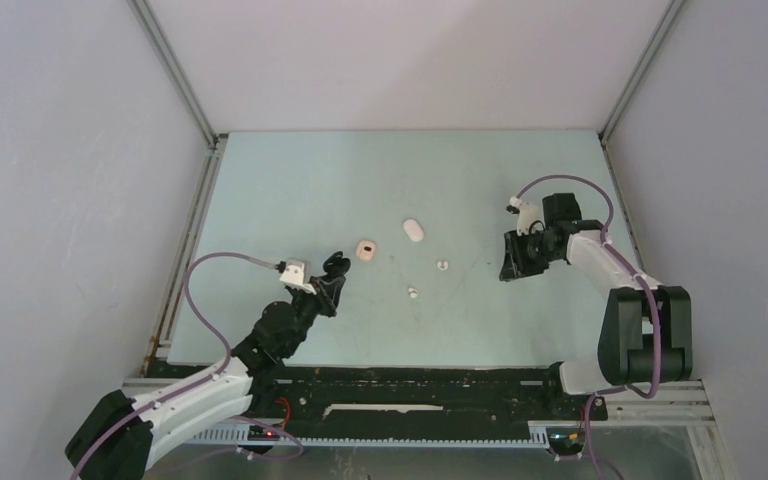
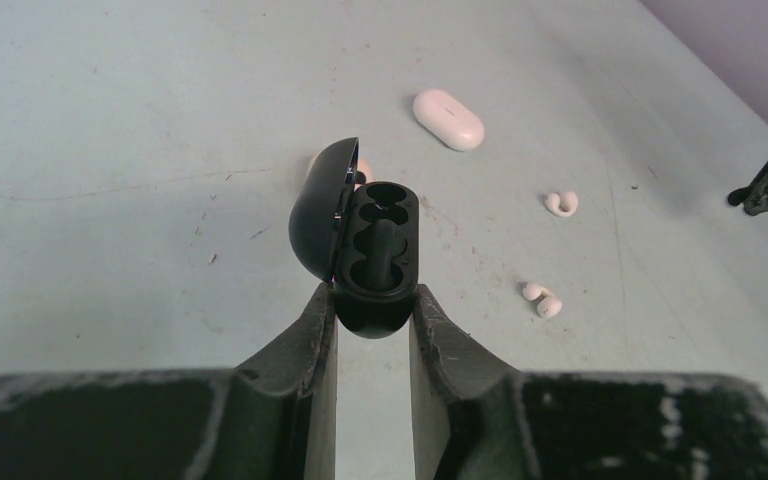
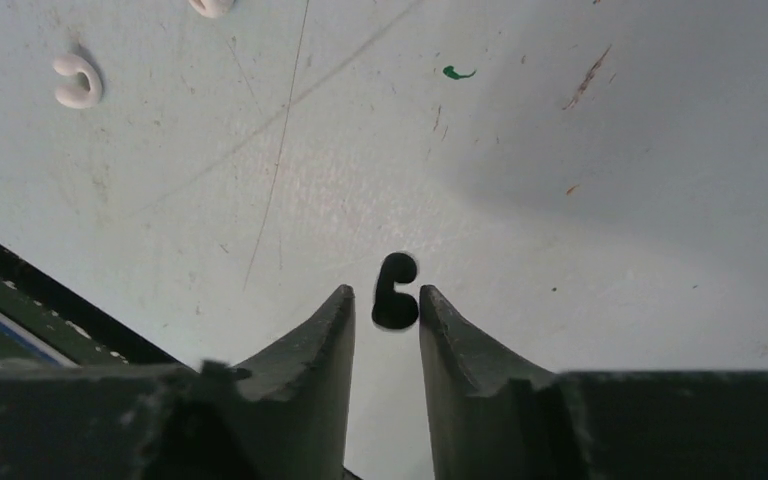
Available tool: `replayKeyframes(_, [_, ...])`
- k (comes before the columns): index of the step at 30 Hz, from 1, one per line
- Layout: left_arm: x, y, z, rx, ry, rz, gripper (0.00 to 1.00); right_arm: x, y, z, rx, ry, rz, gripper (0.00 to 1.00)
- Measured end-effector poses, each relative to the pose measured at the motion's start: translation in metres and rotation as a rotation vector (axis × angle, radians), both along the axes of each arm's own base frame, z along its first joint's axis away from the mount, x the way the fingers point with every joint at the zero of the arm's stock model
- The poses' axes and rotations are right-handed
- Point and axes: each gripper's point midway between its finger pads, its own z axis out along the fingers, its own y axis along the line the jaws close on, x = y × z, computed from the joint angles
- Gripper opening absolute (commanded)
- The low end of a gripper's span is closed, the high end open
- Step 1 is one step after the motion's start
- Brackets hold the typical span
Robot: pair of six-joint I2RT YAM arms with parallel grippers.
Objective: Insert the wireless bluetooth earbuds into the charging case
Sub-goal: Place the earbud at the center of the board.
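Honestly we're about halfway: left pincer (image 2: pixel 373 300) clamps the half-filled open case (image 2: pixel 378 240); at its 3 o'clock, right pincer (image 3: pixel 387 300) straddles a black earbud (image 3: pixel 395 292), grip unclear.

Black charging case (image 2: pixel 375 255), black earbud (image 3: pixel 396 292), white earbud (image 2: pixel 561 204), white case (image 2: pixel 448 119), pale green table (image 2: pixel 110 120).

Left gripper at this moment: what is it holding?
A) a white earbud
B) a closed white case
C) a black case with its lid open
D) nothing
C: the left gripper clamps the black charging case, whose lid stands open.
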Motion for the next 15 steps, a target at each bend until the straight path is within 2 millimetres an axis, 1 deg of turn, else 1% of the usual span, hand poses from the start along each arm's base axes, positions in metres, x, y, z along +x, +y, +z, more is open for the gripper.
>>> replayKeyframes(3, [-0.001, -0.003, 0.004, -0.012, -0.012, -0.015, 0.00, -0.005, 0.003, -0.002, 0.011, 0.030, 0.007, 0.46])
replayKeyframes(4, [-0.001, -0.003, 0.005, -0.015, -0.015, -0.016, 0.00, -0.007, 0.006, -0.003, 0.024, 0.050, 0.013, 0.48])
replayKeyframes(6, [-0.001, -0.003, 0.008, -0.021, -0.022, -0.019, 0.00, -0.010, 0.018, -0.004, 0.076, 0.103, 0.033, 0.50])
replayKeyframes(9, [-0.001, -0.004, 0.009, -0.024, -0.026, -0.023, 0.00, -0.013, 0.040, -0.003, 0.184, 0.185, 0.078, 0.47])
replayKeyframes(11, [-0.001, -0.004, 0.009, -0.025, -0.026, -0.024, 0.00, -0.015, 0.049, 0.000, 0.232, 0.214, 0.101, 0.44])
replayKeyframes(13, [-0.001, -0.005, 0.009, -0.025, -0.026, -0.025, 0.00, -0.016, 0.053, 0.010, 0.272, 0.216, 0.117, 0.39])
replayKeyframes(15, [-0.001, -0.005, 0.009, -0.024, -0.027, -0.026, 0.00, -0.010, 0.052, 0.021, 0.300, 0.191, 0.130, 0.33])
